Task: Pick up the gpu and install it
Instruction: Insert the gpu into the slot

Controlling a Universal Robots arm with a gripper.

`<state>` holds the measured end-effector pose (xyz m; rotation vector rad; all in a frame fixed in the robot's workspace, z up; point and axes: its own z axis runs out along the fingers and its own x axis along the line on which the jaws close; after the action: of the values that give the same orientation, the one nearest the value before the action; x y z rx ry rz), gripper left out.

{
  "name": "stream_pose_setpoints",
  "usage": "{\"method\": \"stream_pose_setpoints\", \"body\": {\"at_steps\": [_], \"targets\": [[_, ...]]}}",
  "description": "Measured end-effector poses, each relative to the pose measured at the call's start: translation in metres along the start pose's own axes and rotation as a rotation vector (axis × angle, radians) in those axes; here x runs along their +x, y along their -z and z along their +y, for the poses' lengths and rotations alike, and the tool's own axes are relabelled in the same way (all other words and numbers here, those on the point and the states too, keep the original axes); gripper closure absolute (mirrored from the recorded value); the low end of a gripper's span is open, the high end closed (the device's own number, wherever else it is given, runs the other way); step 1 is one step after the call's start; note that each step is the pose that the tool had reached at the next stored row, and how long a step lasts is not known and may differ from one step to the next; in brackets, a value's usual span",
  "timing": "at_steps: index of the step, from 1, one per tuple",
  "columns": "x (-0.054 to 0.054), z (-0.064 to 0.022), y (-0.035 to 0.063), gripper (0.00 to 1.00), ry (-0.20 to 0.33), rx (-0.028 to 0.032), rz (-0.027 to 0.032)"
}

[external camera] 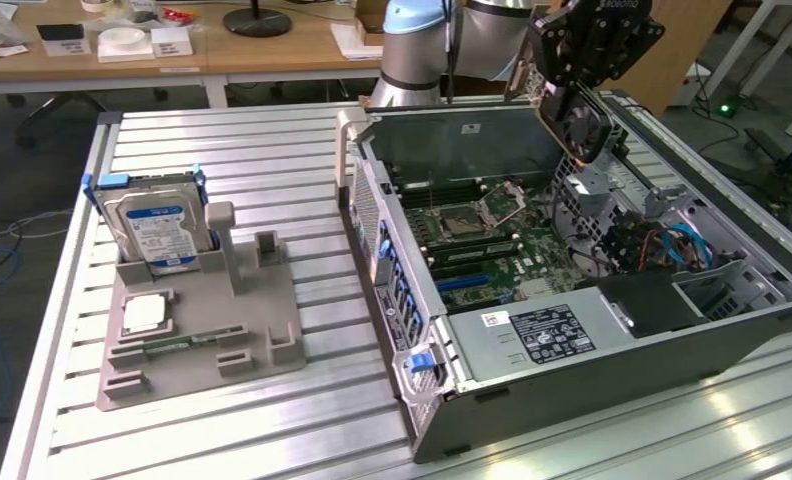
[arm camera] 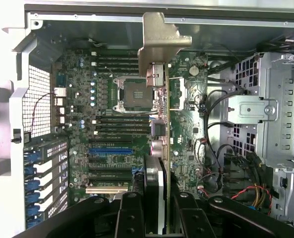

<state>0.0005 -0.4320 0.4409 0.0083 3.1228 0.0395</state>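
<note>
Pincer [arm camera: 156,206] is clamped narrow on the gpu [arm camera: 154,168], gripping one short end. Card hangs directly below me, long axis pointing down into the open case [external camera: 476,135], metal bracket [arm camera: 159,39] end highest. It looks clear of the motherboard [arm camera: 80,163], over its far part. The blue slot [arm camera: 109,150] lies nearer, toward the exterior view's left.

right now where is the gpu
The gpu is held in the end effector toward the exterior view's right, tilted above the open computer case, over its motherboard and not yet seated.
</note>
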Motion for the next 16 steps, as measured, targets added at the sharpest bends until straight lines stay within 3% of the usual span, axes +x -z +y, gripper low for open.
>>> {"method": "stream_pose_setpoints", "body": {"at_steps": [7, 16], "targets": [[0.0000, 0.0000, 0.0000, 0.72, 0.069, -0.0013, 0.0017], [0.0000, 0.0000, 0.0000, 0.72, 0.111, -0.0022, 0.0028]]}}
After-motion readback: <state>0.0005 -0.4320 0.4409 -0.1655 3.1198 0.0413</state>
